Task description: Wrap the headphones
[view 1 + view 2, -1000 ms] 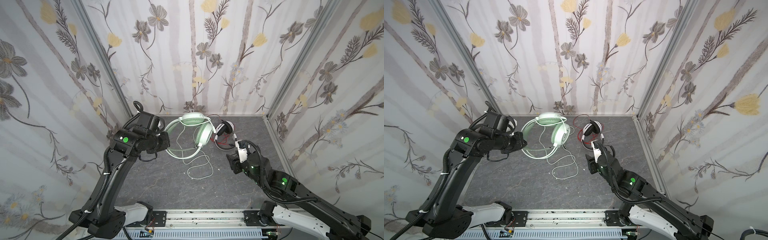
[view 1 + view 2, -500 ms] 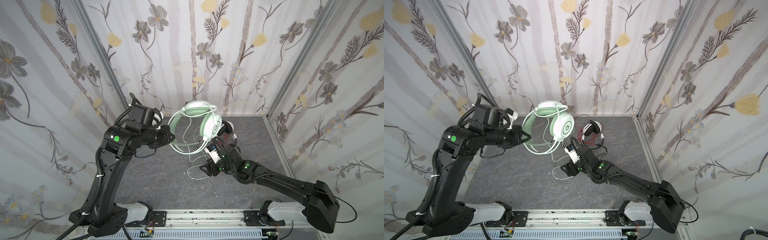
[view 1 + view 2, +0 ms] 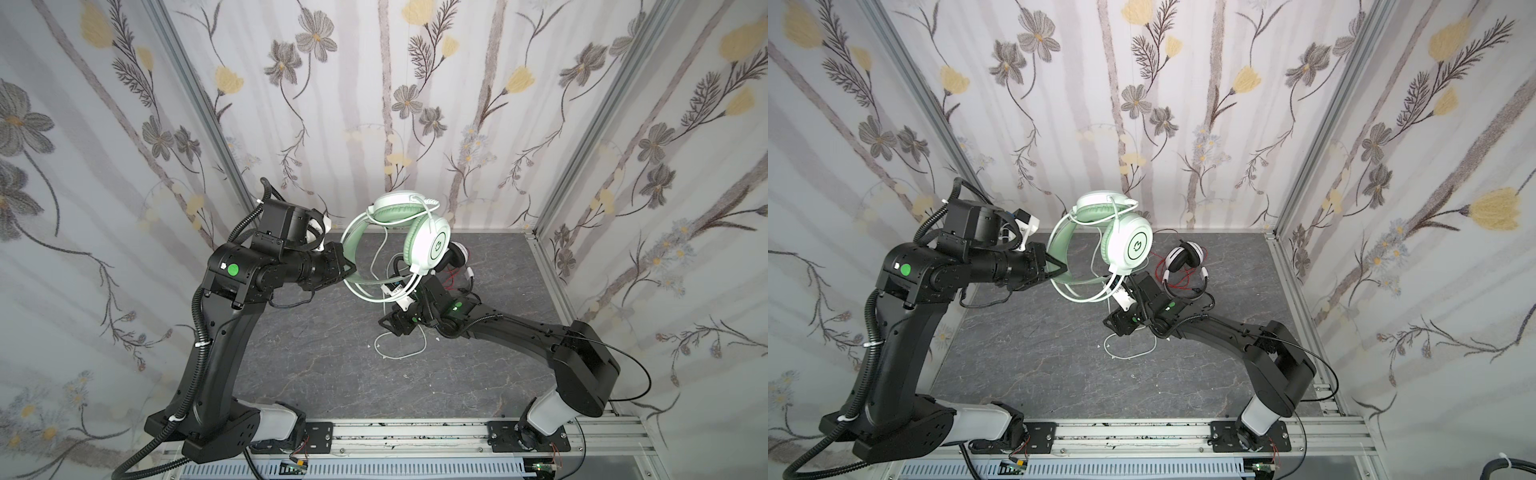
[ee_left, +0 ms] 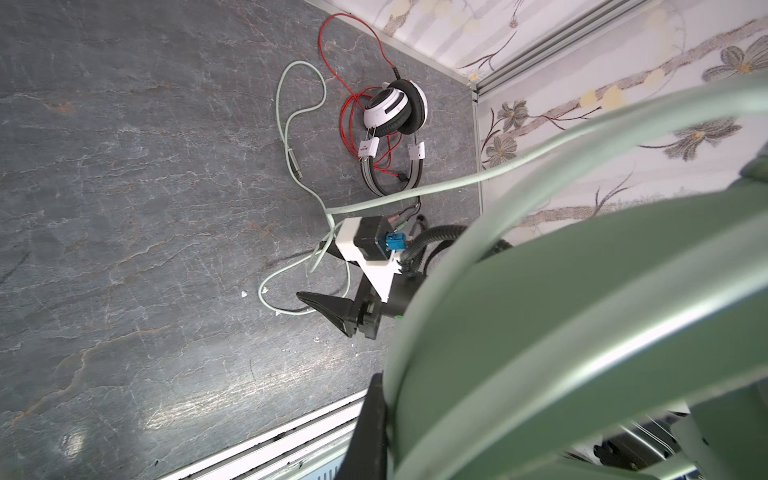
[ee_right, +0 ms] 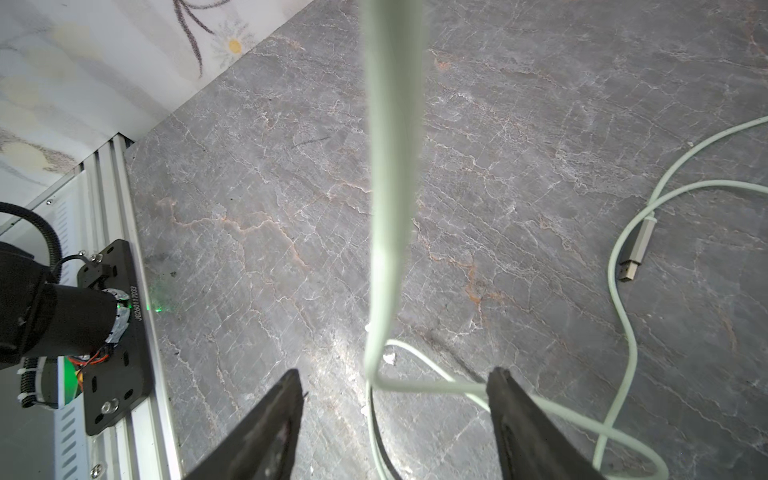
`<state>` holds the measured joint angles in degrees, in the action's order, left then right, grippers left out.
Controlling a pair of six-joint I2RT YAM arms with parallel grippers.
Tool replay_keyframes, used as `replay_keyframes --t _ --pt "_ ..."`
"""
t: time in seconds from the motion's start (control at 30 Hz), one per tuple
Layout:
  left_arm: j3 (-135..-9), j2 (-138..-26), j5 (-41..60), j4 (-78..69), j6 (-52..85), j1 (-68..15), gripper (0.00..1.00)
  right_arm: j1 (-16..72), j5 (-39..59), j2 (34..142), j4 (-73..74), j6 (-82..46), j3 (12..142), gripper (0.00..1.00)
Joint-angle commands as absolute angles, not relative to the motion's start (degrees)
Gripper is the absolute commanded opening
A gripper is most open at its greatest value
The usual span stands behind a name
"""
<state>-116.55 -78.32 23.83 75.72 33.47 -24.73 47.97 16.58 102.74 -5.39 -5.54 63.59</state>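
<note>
My left gripper (image 3: pixel 351 270) (image 3: pixel 1064 268) is shut on the headband of the mint-green headphones (image 3: pixel 432 245) (image 3: pixel 1133 245), which hang above the table. That headband (image 4: pixel 540 332) fills the right part of the left wrist view. Their pale cord (image 3: pixel 399 353) (image 3: pixel 1129 353) drops to the table in loops and ends in a USB plug (image 5: pixel 633 253). Low over those loops my right gripper (image 3: pixel 386 326) (image 3: pixel 1115 326) (image 5: pixel 395 374) stands open, with the cord (image 5: pixel 390 166) running between its fingers, not pinched. The white-and-black headphones (image 3: pixel 1185 257) (image 4: pixel 395 108) lie at the back right with a tangled red cord.
The grey stone-look table (image 3: pixel 316 374) is boxed in by flowered walls at the back and on both sides. An aluminium rail (image 3: pixel 395 432) carrying both arm bases runs along the front edge. The white-and-black set lies close behind my right wrist.
My left gripper has lifted the mint-green headphones off the table and tilted them up. The right arm has swung from the right to the middle, under them, over the cord.
</note>
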Motion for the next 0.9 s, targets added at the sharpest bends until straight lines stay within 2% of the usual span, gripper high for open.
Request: replay_keyframes --t 0.0,0.27,0.43,0.53,0.6,0.7,0.87 --pt "-119.1 -79.2 27.6 72.9 35.4 -24.6 0.0 47.9 18.4 103.7 -2.7 -4.9 64.5 0.7" --pt "-124.4 -81.7 31.7 71.6 38.2 -23.7 0.0 47.9 18.6 105.3 0.6 -5.4 64.6 0.69" --pt "-124.5 -81.7 33.2 70.4 39.8 -22.8 0.0 47.9 19.4 104.6 2.3 -5.5 63.7 0.57" --pt "-124.5 -81.7 34.2 69.8 40.6 -22.5 0.0 47.9 19.6 103.1 5.3 -5.7 61.8 0.53" --pt "-124.5 -81.5 34.7 69.3 41.2 -22.2 0.0 47.8 18.9 101.8 8.2 -5.9 60.1 0.55" --pt "-124.4 -81.3 35.0 69.2 41.6 -21.9 0.0 47.9 16.0 99.6 13.4 -6.7 57.3 0.66" --pt "-124.1 -81.0 35.0 69.4 41.7 -21.8 0.0 48.0 13.4 98.2 18.9 -8.7 55.9 0.66"
